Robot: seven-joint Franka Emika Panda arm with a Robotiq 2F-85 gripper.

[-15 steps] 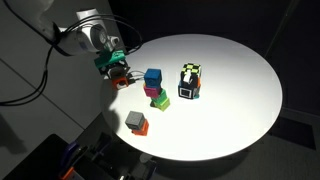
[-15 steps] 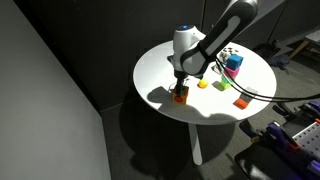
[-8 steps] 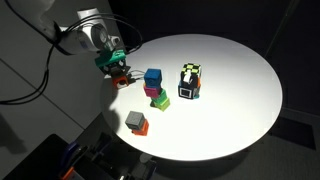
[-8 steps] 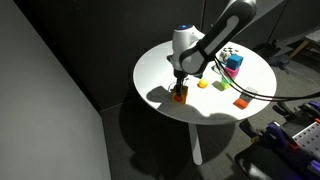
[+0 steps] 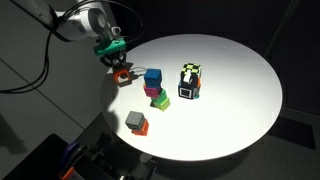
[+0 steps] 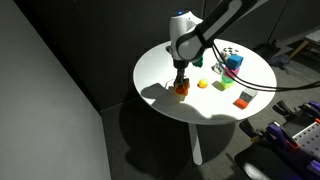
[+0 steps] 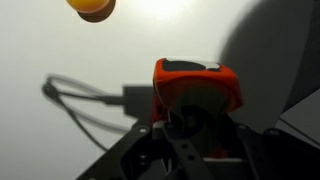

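Note:
My gripper [image 5: 119, 66] stands near the edge of the round white table [image 5: 235, 100] and is closing over an orange block [image 5: 122, 76]. In an exterior view the orange block [image 6: 181, 89] sits on the table under the gripper [image 6: 181, 78]. The wrist view shows the orange block [image 7: 197, 85] filling the space between the dark jaws of the gripper [image 7: 196, 120]. The fingertips are hidden in shadow.
A blue cube on a pink and green stack [image 5: 154, 87] stands close to the gripper. Farther in are a black, white and yellow patterned block [image 5: 189, 81] and a grey-and-orange block [image 5: 136, 122]. A small yellow piece [image 6: 203, 84] lies nearby. A cable [image 7: 80, 100] trails over the table.
The jaws have begun to close over the orange block. The arm has risen a little.

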